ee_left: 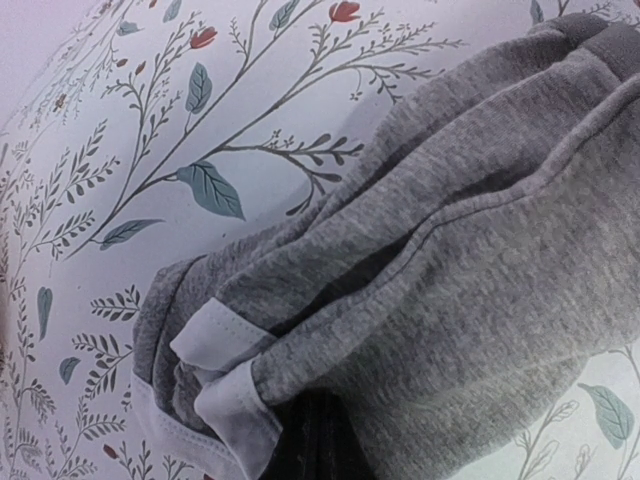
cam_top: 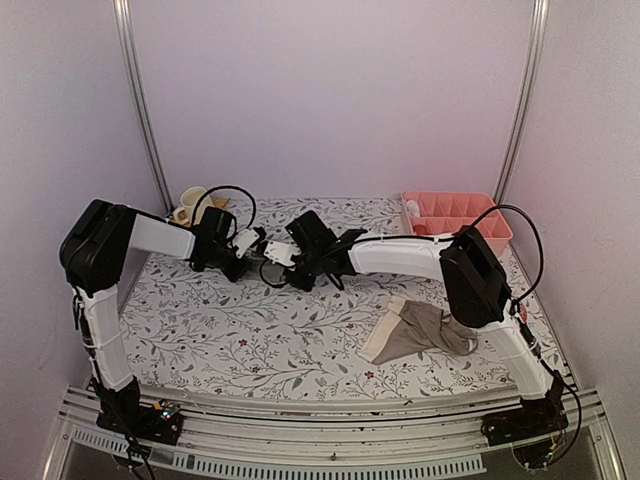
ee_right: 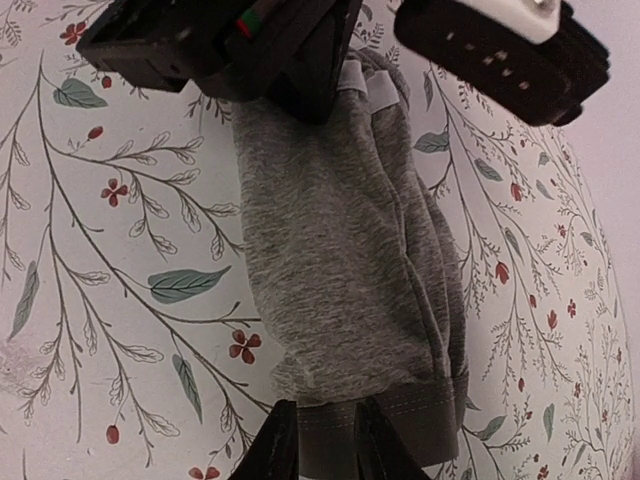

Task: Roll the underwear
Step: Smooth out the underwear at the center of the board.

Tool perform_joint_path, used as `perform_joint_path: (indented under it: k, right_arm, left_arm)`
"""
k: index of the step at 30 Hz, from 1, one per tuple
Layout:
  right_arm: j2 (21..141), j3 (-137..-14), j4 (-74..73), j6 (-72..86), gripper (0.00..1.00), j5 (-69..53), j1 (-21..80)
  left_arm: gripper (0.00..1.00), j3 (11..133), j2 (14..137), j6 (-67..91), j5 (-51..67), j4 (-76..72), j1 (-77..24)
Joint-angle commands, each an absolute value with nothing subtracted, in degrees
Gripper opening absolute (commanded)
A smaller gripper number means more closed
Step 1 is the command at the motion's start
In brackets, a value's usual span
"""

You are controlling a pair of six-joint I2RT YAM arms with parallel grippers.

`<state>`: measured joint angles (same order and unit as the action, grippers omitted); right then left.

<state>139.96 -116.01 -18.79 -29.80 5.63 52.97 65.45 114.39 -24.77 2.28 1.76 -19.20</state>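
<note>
The grey underwear (ee_right: 340, 260) with white edging (ee_left: 215, 335) lies folded into a long narrow strip on the floral table, held at one end. My left gripper (ee_left: 315, 445) is shut on the edged end; it also shows in the right wrist view (ee_right: 290, 60). My right gripper (ee_right: 325, 450) is part open over the darker waistband (ee_right: 400, 425) at the opposite end. In the top view the two grippers (cam_top: 245, 255) (cam_top: 292, 262) meet at the table's back middle and mostly hide the cloth. The taupe underwear (cam_top: 420, 330) with a cream waistband lies crumpled at the front right, by the right arm.
A pink divided tray (cam_top: 455, 215) stands at the back right corner. A cream cup (cam_top: 190, 205) stands at the back left, just behind the left arm. White walls close in the table on three sides.
</note>
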Motion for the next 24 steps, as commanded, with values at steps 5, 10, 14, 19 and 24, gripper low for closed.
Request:
perform_joint_path:
  k: [5, 10, 14, 19, 24]
  right_arm:
    - [146.3, -120.6, -21.9, -26.8, 0.20, 5.8, 48.9]
    - [147.3, -120.7, -23.2, -26.6, 0.20, 5.5, 47.5]
    - [146.9, -120.4, -23.7, -26.6, 0.20, 5.5, 47.0]
    - [145.1, -120.1, -23.6, -26.5, 0.20, 6.5, 46.1]
    - [144.8, -120.6, -23.2, -26.3, 0.22, 8.7, 45.9]
  left_arm:
    - [0.02, 66.2, 116.2, -24.9, 1.9, 3.7, -18.6]
    - [0.03, 66.4, 116.3, -25.1, 1.5, 3.9, -18.6]
    - [0.13, 66.7, 115.8, -25.0, 2.1, 4.7, -18.6]
    - [0.60, 67.1, 111.5, -24.5, 4.7, 6.9, -18.5]
    - [0.83, 67.4, 105.8, -24.4, 4.3, 7.1, -18.6]
